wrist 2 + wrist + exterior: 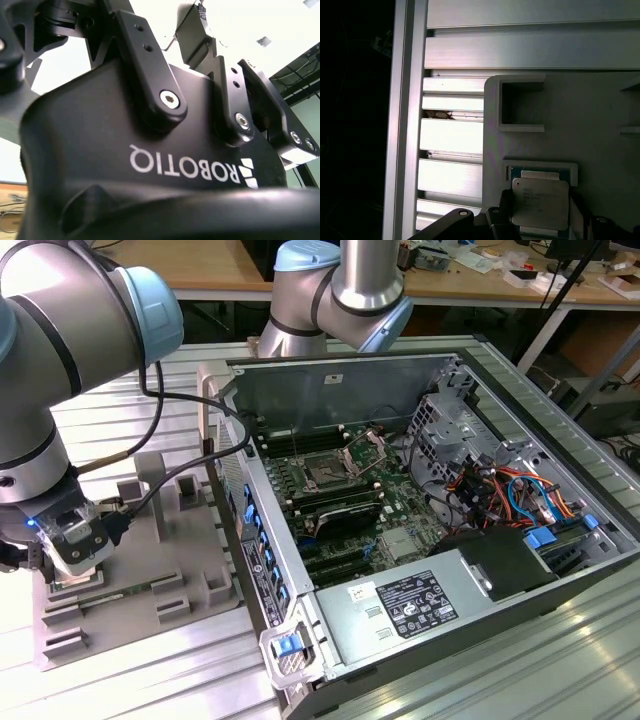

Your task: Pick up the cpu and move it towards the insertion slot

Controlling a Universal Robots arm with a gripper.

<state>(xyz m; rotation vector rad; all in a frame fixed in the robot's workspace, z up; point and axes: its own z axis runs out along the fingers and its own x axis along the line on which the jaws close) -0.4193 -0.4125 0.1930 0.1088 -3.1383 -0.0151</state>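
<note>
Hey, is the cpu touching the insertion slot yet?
Apart. The first wrist view shows the cpu resting on the grey fixture; in the exterior view the insertion slot sits inside the case, away from it.

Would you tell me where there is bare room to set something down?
The slatted table is bare on the camera side of the grey fixture and of the computer case. Inside the case is crowded; the gripper hangs over the fixture.

White capital lettering and a small logo ran across the black matte casing of the tool. Faint dark lines of print sat on the small silvery square cpu, too fine to read. A white printed label lay on the grey metal power-supply box, equally illegible from where I stood.
</note>
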